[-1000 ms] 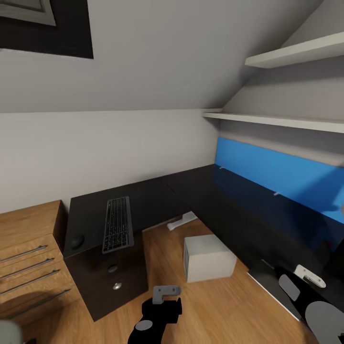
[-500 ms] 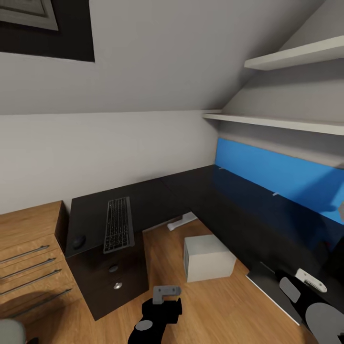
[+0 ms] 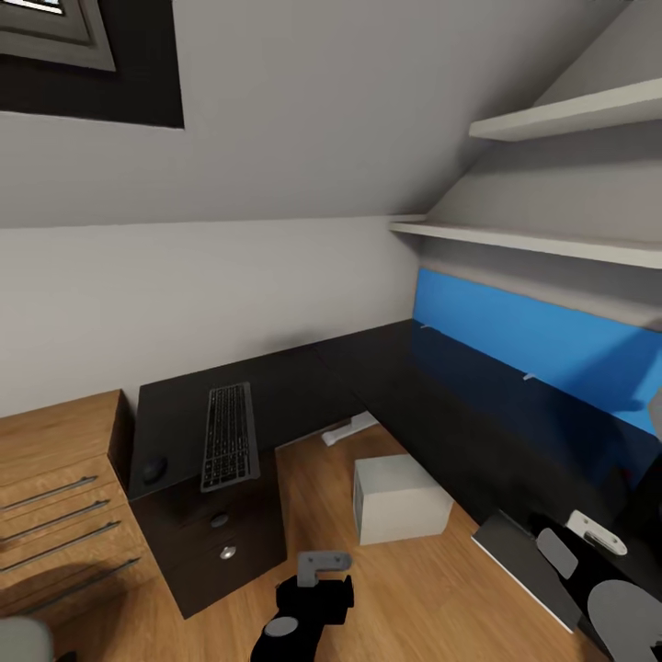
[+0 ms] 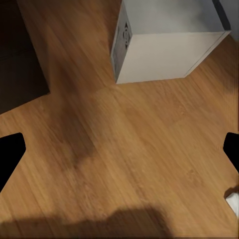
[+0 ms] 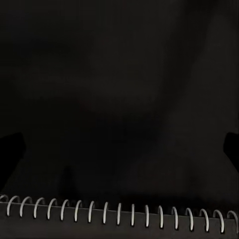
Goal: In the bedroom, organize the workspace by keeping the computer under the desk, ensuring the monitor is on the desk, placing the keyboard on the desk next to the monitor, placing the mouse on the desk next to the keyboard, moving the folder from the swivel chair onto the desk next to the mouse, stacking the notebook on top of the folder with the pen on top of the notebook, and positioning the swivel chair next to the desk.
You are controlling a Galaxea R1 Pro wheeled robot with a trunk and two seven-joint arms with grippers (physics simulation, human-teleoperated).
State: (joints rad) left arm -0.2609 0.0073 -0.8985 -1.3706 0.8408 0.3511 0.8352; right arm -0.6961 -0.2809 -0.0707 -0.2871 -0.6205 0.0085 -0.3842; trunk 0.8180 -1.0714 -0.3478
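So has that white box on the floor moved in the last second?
No. The computer keeps the same spot beside the desk; the whole picture shifts slightly because the head camera tilted, not the box.

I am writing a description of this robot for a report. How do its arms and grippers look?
In the head view, the left arm is glossy black with a grey bracket on top and a grey round cap. The right arm is black too, with grey oval patches and a white bracket. In the left wrist view, the fingertips are plain black. No cables or markings show.
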